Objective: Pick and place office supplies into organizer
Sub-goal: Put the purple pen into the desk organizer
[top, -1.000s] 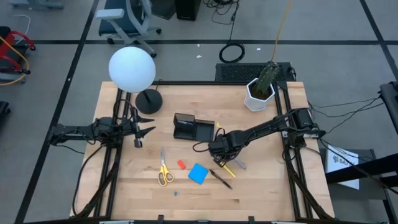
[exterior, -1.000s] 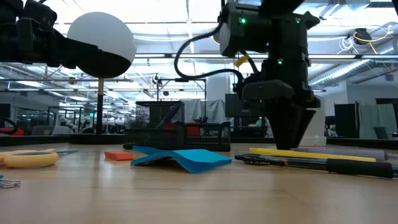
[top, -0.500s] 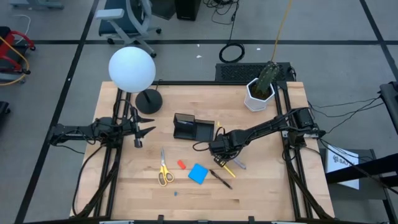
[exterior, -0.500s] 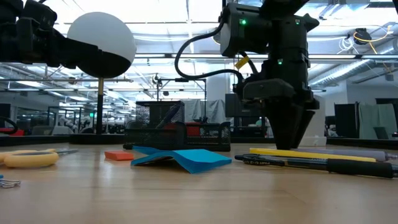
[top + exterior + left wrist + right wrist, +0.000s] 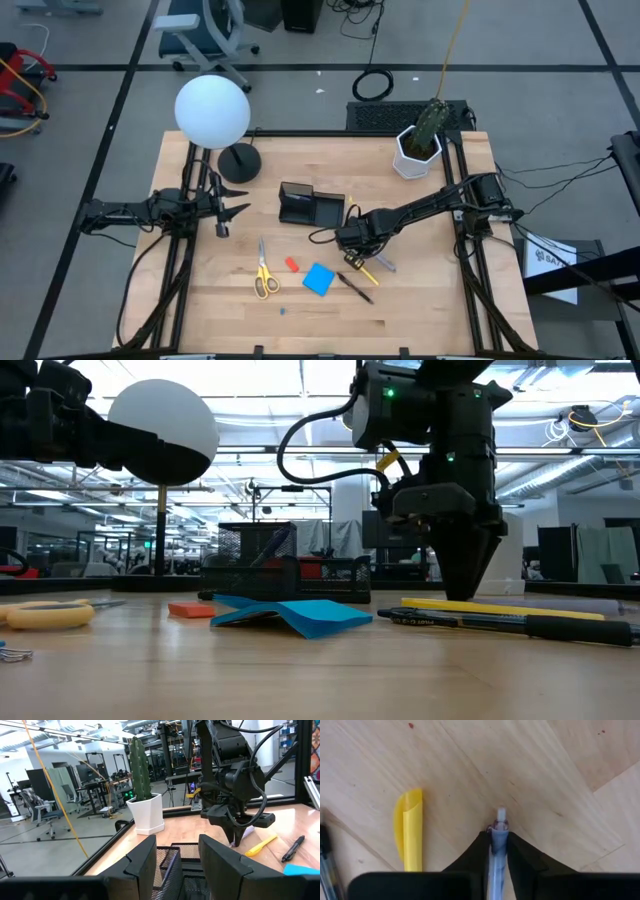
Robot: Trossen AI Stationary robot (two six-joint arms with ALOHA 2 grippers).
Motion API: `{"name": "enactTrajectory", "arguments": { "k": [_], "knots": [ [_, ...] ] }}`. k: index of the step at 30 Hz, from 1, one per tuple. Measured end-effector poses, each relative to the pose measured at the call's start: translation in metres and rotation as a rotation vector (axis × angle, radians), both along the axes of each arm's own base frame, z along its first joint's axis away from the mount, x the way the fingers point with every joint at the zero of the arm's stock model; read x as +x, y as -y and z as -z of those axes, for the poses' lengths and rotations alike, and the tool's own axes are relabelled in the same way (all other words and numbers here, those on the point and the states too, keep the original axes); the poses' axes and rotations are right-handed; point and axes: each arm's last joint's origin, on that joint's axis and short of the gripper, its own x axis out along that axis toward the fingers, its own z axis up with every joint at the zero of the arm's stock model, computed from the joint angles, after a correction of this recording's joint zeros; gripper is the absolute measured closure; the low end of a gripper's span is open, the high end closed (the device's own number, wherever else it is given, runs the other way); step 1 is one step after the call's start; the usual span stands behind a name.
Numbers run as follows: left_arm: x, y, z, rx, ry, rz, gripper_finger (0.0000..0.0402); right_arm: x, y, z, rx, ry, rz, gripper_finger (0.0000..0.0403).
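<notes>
Our right pincer [image 5: 498, 851] pinches the purple-grey pen [image 5: 497, 845] on the worktop [image 5: 545, 780]; next we lift it toward the organizer [image 5: 308, 206].

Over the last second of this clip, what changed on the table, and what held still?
The right end effector, low over the table beside the yellow pen, drew its fingers in onto the purple-grey pen, which now sits pinched between them. The arm itself barely shifted. The left end effector stayed open near the lamp base; the scissors, blue pad, black pen and organizer lie unmoved.
</notes>
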Motion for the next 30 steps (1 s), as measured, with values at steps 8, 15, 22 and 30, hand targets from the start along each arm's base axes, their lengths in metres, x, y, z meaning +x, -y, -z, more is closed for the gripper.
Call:
{"name": "enactTrajectory", "arguments": {
  "k": [8,15,22,30],
  "knots": [
    [0.000,0.000,0.000,-0.001,0.000,0.000,0.0247,0.000,0.000,0.000,0.000,-0.001,-0.009,0.0369],
    [0.000,0.000,0.000,-0.001,0.000,0.000,0.0247,0.000,0.001,-0.016,0.010,0.072,-0.010,0.0375],
    [0.000,0.000,0.000,0.000,0.000,0.000,0.0247,-0.001,0.005,-0.035,0.019,0.151,-0.013,0.0377],
    [0.000,0.000,0.000,-0.001,0.000,0.000,0.0247,0.002,0.012,-0.040,0.022,0.196,-0.022,0.0377]
  ]
}}
